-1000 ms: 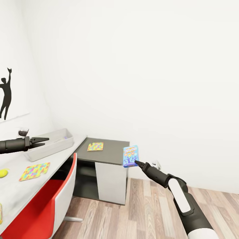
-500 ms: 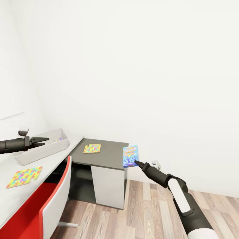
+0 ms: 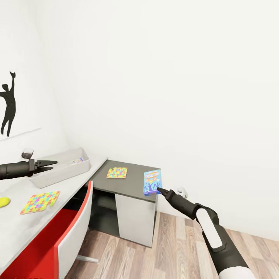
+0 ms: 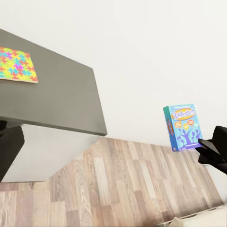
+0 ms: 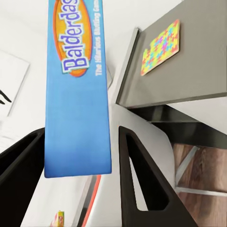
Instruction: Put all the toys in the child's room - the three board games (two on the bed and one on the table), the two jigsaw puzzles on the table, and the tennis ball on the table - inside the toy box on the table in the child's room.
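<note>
My right gripper [image 3: 158, 189] is shut on the small blue board game [image 3: 152, 182], holding it upright in the air just off the corner of the table's dark grey section [image 3: 135, 179]. The right wrist view has the board game [image 5: 78, 94] between the fingers [image 5: 137, 175]. One jigsaw puzzle [image 3: 117, 172] lies on the dark section, another [image 3: 40, 202] on the pale table top [image 3: 19, 228] beside the tennis ball [image 3: 4, 202]. My left gripper [image 3: 52, 165] hovers open in front of the grey toy box [image 3: 62, 170], with something small and colourful inside [image 3: 79, 159].
A red chair with a white shell [image 3: 62, 240] is tucked under the pale desk. White walls close the corner, with a black figure decal [image 3: 8, 104] on the left one. Wooden floor [image 3: 182, 248] lies open to the right of the desk.
The whole view swung right, then back left, so the decal and ball show again. Both arms keep their pose, and the blue box stays in the right gripper.
</note>
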Robot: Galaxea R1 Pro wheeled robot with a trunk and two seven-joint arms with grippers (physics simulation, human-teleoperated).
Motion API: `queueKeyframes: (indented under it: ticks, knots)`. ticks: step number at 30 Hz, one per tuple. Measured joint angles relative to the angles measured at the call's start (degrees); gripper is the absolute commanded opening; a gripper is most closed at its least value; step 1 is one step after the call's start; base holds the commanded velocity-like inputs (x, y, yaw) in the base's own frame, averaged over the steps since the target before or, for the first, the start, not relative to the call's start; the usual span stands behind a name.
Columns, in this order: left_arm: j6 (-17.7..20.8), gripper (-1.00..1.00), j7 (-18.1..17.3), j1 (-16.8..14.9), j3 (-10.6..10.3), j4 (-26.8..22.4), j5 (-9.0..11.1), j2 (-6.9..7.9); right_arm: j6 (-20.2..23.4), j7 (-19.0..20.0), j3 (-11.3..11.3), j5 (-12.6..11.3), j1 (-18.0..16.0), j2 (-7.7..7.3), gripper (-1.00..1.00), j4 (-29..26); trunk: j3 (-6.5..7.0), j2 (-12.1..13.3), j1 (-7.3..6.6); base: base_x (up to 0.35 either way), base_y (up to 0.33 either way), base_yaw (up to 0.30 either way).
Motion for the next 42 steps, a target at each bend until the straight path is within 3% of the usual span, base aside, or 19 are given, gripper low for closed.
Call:
queueKeyframes:
  ticks: [42]
  knots:
    - [0.0,1.00,0.0,0.0,0.1,0.0,0.1,-0.15,-0.3,0.2,-0.1,0.0,0.0,-0.09,-1.00,-0.1,-2.19,0.0,-0.01,0.214,-0.044,0.233]
